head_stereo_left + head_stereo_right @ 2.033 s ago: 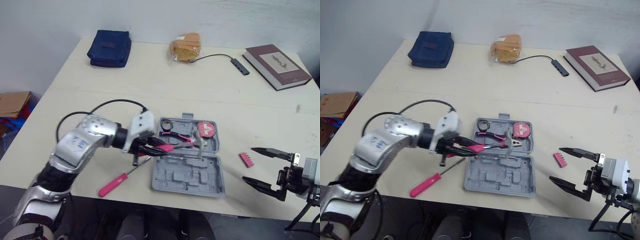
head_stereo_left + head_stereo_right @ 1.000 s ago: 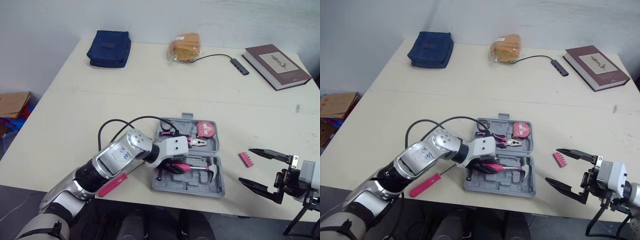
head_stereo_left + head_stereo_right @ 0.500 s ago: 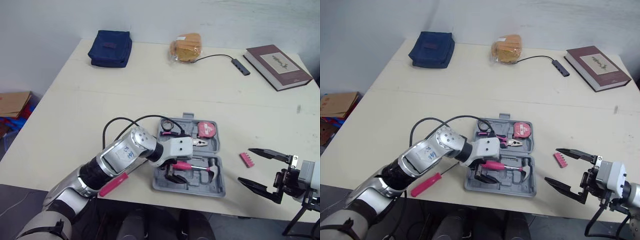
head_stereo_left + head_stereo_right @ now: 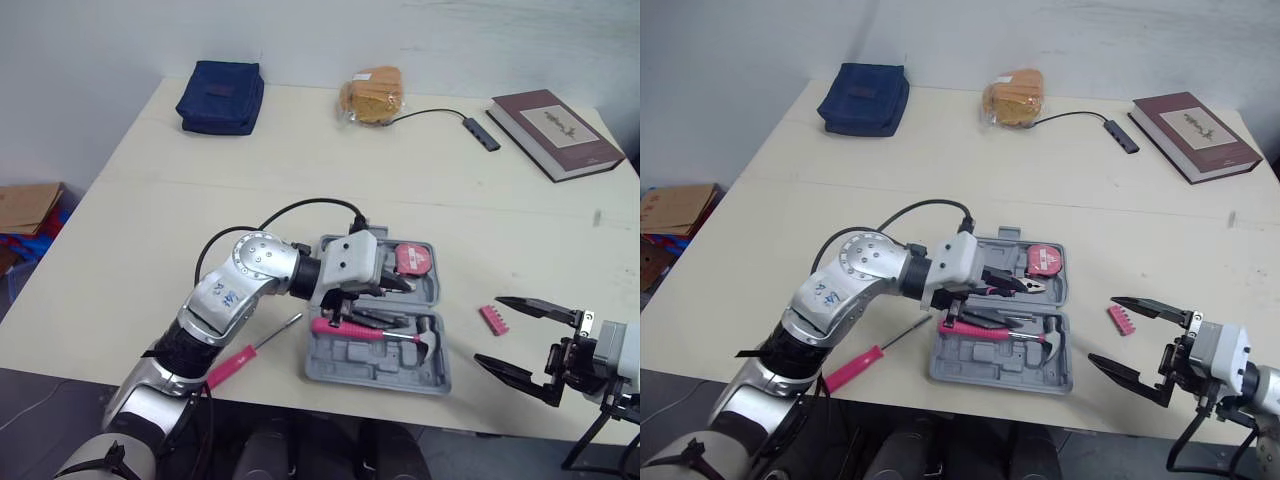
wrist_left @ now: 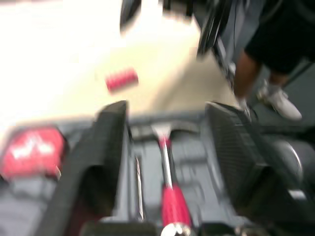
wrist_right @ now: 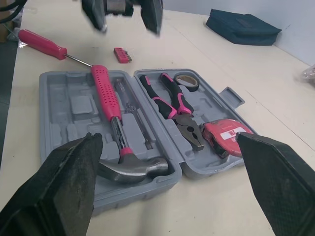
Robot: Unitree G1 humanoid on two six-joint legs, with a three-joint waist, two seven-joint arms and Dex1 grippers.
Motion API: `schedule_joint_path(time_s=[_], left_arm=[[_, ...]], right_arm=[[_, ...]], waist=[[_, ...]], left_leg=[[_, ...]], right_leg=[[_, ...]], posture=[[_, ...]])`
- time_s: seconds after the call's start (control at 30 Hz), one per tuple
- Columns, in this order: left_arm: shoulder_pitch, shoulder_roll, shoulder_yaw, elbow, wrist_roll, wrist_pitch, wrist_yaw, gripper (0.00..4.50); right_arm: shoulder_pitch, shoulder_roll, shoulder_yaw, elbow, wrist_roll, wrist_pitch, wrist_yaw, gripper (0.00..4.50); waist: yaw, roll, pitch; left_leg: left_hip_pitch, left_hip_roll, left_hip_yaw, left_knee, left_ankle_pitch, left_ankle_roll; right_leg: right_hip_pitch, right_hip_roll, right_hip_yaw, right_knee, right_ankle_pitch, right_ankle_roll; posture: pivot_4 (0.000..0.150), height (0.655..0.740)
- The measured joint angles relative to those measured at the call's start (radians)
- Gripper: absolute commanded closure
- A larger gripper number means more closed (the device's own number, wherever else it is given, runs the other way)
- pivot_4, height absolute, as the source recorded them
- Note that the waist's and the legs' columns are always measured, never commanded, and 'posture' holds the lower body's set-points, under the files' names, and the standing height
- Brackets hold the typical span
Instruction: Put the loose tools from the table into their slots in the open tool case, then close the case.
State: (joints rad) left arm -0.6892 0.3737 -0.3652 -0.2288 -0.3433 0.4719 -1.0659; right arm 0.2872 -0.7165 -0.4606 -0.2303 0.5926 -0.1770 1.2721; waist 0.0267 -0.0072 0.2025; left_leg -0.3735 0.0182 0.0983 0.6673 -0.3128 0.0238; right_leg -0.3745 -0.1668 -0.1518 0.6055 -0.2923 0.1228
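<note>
The grey tool case (image 4: pixel 340 355) lies open near the table's front edge. A pink-handled hammer (image 4: pixel 345 327) lies across its front half, free of any fingers. Pliers (image 6: pixel 172 105), a red tape measure (image 4: pixel 412 258) and a black tape ring (image 6: pixel 184 80) sit in the back half. My left gripper (image 4: pixel 378 290) hovers open just above the hammer and pliers, holding nothing. A pink screwdriver (image 4: pixel 240 358) lies on the table left of the case. A pink bit holder (image 4: pixel 491 318) lies to the right. My right gripper (image 4: pixel 487 330) stands open near it, empty.
At the table's far side lie a blue pouch (image 4: pixel 220 95), a bagged bread roll (image 4: pixel 372 95), a cabled hub (image 4: pixel 478 132) and a brown book (image 4: pixel 555 130). A person's legs (image 5: pixel 266 73) stand beyond the table's right end. Bare tabletop stretches between the case and those items.
My left gripper carried the hammer from the case's left side into the front half, let go of it, and has lifted away open. The right gripper has stayed put.
</note>
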Motion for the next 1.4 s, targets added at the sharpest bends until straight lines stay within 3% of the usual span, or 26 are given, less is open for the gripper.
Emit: schedule_joint_path(time_s=[0.07,0.47,1.4], left_arm=[[0.029,0.000,-0.002,0.034,0.004,-0.029,-0.009,4.45],[0.151,0.004,-0.046,0.168,0.098,-0.132,-0.009,4.45],[0.109,0.016,-0.149,0.166,0.254,-0.104,0.026,4.45]], right_arm=[[0.000,0.003,0.004,0.002,-0.002,0.000,0.000,0.00],[-0.008,0.005,0.019,0.010,-0.013,-0.001,0.000,0.00],[-0.023,0.019,0.026,0.030,-0.023,-0.021,-0.012,0.00]], waist=[[-0.002,0.000,0.000],[-0.001,0.000,0.000],[0.002,0.000,-0.001]], left_leg=[[0.000,0.000,0.000,0.000,0.000,0.000],[0.000,0.000,0.000,0.000,0.000,0.000],[0.001,0.000,-0.001,0.000,0.000,0.000]], right_leg=[[0.000,0.000,0.000,0.000,0.000,0.000],[0.000,0.000,0.000,0.000,0.000,0.000],[0.001,0.000,-0.001,-0.001,0.000,0.000]], posture=[[0.150,0.7400],[0.150,0.7400],[0.150,0.7400]])
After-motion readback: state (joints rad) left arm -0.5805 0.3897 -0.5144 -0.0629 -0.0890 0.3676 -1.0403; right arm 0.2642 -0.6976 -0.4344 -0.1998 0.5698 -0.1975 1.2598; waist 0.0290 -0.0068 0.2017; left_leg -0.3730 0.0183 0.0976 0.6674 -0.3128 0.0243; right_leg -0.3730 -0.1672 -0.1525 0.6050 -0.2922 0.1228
